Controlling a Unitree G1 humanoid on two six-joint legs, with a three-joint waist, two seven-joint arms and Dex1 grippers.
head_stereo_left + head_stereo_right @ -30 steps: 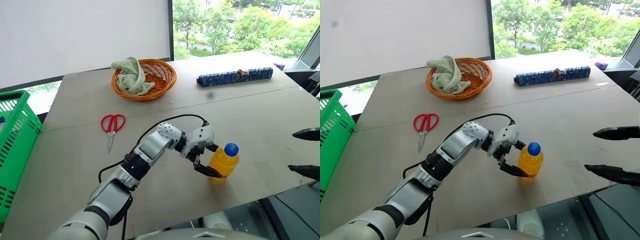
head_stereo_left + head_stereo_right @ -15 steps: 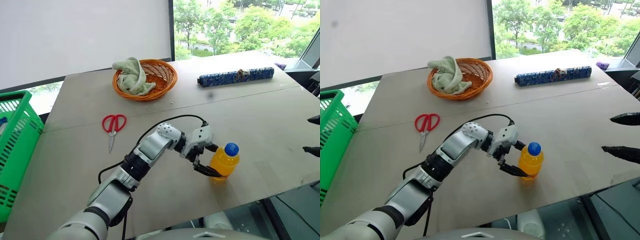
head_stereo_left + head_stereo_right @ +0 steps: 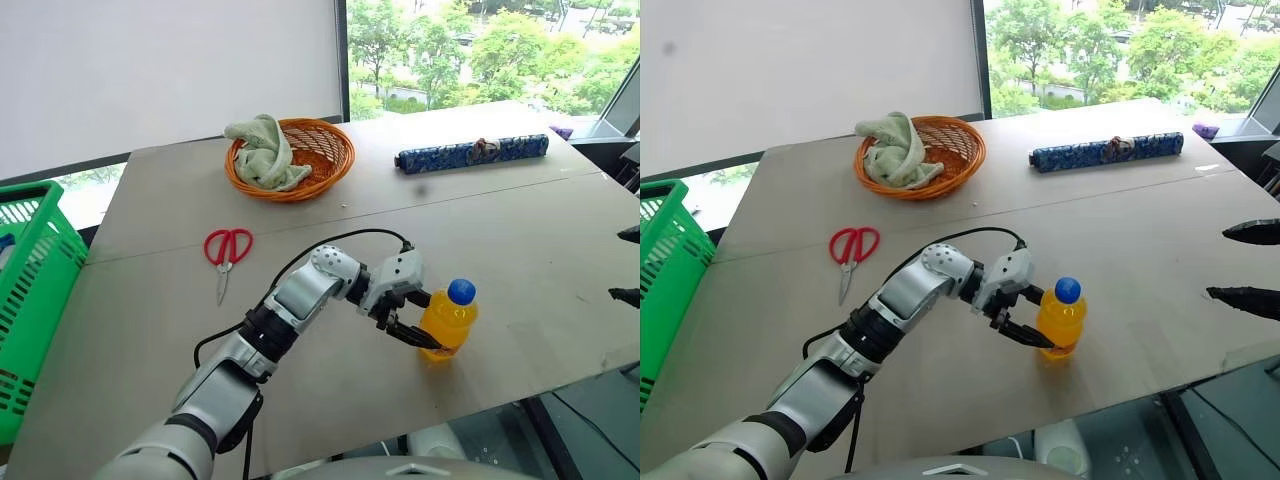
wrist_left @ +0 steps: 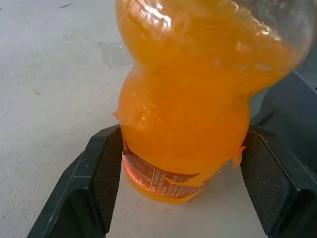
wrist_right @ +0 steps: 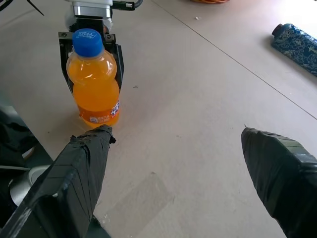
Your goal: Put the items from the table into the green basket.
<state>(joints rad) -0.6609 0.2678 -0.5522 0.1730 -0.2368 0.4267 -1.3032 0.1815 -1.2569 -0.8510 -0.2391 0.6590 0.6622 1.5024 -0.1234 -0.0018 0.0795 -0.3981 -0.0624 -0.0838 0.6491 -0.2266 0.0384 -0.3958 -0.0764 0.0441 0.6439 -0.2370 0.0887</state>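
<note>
**Observer:** How far along are you?

**Operator:** Early, I'd judge. I can see four items on the table (image 3: 540, 230), and the part of the green basket (image 3: 35, 300) in view, at the far left edge, holds nothing I can make out. The orange drink bottle (image 3: 447, 320) stands upright near the front edge, right of centre. The red-handled scissors (image 3: 226, 252) lie flat, well to its left and farther back, nearer the basket.

**Observer:** And the claws?

**Operator:** My left gripper (image 3: 412, 322) has its fingers (image 4: 96, 183) on either side of the bottle's lower body. Both pads seem to touch the plastic but the gripper is still closing, so I can't call it a firm grip. The right gripper (image 3: 1246, 265) hangs out at the right edge, fingers spread wide, holding nothing.

**Observer:** How will the bottle handle?

**Operator:** It's clear, smooth plastic, squat and waisted, full of liquid, with a ribbed blue cap. I'd expect it to be slippery. The basket is rigid slotted mesh with a thick rim, and the table is matte panels with thin seams.
</note>
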